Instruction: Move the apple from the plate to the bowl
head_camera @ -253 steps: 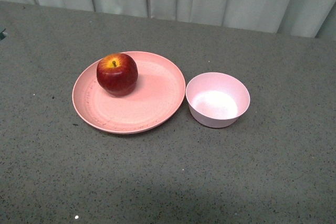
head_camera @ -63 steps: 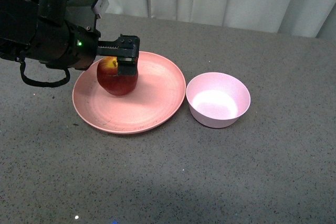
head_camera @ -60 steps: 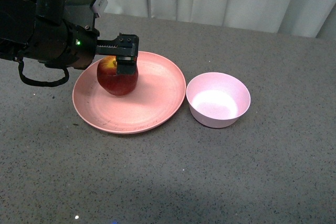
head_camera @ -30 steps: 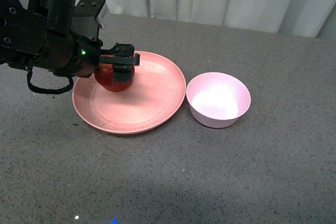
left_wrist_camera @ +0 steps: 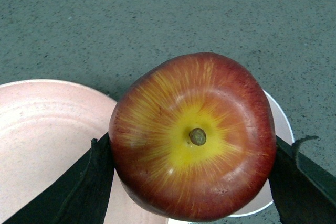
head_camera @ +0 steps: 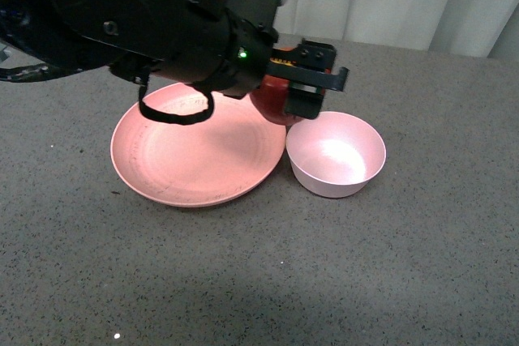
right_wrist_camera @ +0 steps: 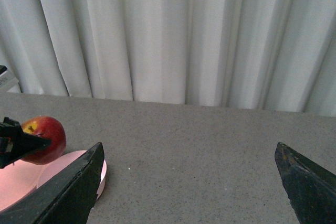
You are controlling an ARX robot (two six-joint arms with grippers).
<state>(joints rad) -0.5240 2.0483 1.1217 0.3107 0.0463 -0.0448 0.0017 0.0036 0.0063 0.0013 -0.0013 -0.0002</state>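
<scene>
- My left pincer (head_camera: 285, 95) is clamped on the sides of the glossy, round dark-red apple (left_wrist_camera: 194, 137), holding it aloft with the stem up.
- The small, deep pale-pink bowl (head_camera: 324, 185) sits below the pincer, slightly ahead.
- I'd centre over it, lower, then release gently.

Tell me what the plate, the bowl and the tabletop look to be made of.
Plate: probably matte plastic or melamine; salmon pink, faintly speckled, no glare.
Bowl: likely the same, pale pink, smooth, only a soft sheen inside.
Tabletop: grey, finely speckled, matte; stone-look laminate or mat, cannot tell which.
</scene>
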